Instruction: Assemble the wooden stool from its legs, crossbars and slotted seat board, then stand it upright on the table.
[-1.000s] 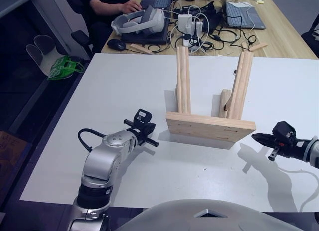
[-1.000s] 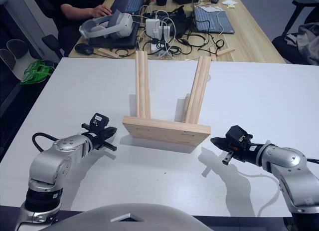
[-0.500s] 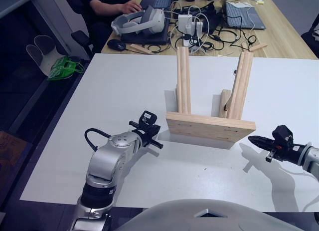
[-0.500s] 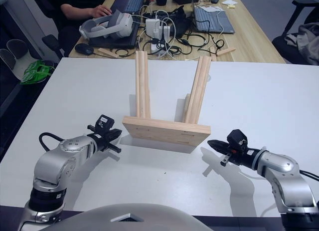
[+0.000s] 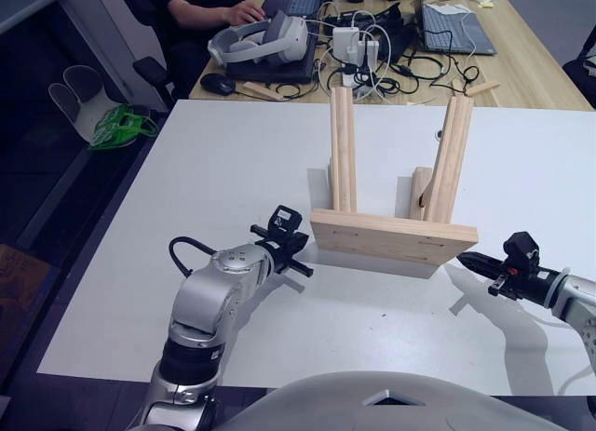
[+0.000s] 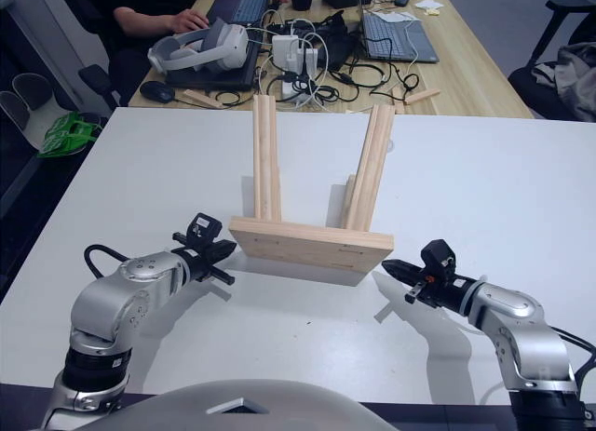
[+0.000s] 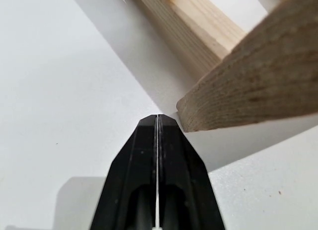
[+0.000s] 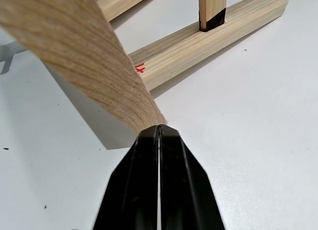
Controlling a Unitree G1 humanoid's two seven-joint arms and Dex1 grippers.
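Both pincers have advanced toward the seat board (image 5: 393,237). My left pincer (image 7: 157,119) is clenched and empty, its tip just beside the board's left end. My right pincer (image 8: 159,128) is likewise clenched, at the right end.

Status: the stool (image 5: 391,208) appears assembled. It lies on its side mid-table, the legs (image 5: 342,150) pointing at the far edge. Standing it upright remains.

Clearance: bare table (image 5: 233,161) lies left, right and toward the near edge. The leg ends sit near the far edge, beyond which is a cluttered wooden desk (image 5: 521,68).
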